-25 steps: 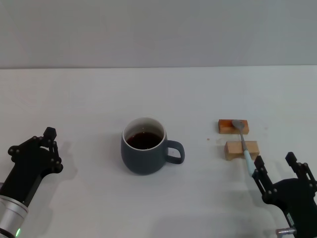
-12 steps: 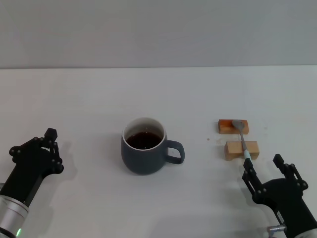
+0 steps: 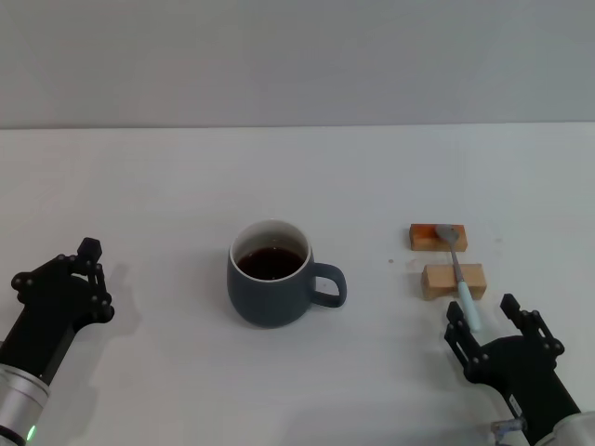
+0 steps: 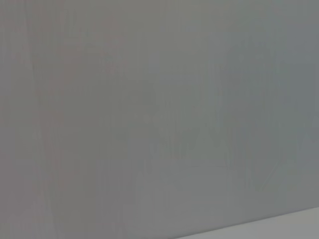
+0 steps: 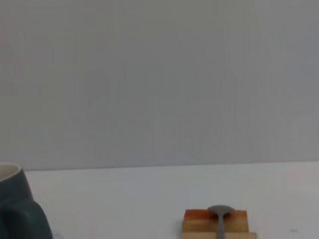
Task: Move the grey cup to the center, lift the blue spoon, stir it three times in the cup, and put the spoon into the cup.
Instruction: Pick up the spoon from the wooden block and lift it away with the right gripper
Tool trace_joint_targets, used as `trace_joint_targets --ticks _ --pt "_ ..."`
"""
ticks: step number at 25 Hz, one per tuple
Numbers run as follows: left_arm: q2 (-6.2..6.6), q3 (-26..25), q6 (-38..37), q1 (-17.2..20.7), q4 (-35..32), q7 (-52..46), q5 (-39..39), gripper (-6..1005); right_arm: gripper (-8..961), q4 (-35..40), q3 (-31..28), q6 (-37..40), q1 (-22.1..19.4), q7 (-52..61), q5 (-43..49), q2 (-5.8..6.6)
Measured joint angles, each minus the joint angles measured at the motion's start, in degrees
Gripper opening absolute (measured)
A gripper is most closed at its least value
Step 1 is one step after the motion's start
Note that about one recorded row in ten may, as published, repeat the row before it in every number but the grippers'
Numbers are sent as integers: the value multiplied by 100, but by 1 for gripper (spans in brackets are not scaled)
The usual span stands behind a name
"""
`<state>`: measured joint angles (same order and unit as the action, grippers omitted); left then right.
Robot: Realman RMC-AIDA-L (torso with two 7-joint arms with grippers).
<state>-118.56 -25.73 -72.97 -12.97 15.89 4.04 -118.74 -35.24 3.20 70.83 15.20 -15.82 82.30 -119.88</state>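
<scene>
The grey cup (image 3: 270, 273) stands mid-table with dark brown liquid inside and its handle toward the right; its edge shows in the right wrist view (image 5: 17, 209). The blue spoon (image 3: 457, 274) lies across two wooden blocks, its metal bowl on the far block and its pale blue handle reaching toward me; its bowl shows in the right wrist view (image 5: 219, 211). My right gripper (image 3: 495, 327) is open at the front right, its fingers on either side of the handle's near end. My left gripper (image 3: 56, 279) is shut and empty at the front left, well apart from the cup.
Two wooden blocks, a reddish far one (image 3: 437, 237) and a paler near one (image 3: 453, 280), carry the spoon right of the cup. The white table (image 3: 186, 186) ends at a grey wall behind. The left wrist view shows grey wall and a corner of the table.
My right gripper has moved left and back toward me, and the spoon's handle end now lies between its fingers. My left gripper has shifted slightly left. Cup and spoon have not moved.
</scene>
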Motion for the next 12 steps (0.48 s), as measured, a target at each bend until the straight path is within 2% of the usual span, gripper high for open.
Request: trace_joint_targets --ticks 12 --pt "0 -45 -27 -4 2 0 0 -2 683 -36 -13 -88 69 0 21 0"
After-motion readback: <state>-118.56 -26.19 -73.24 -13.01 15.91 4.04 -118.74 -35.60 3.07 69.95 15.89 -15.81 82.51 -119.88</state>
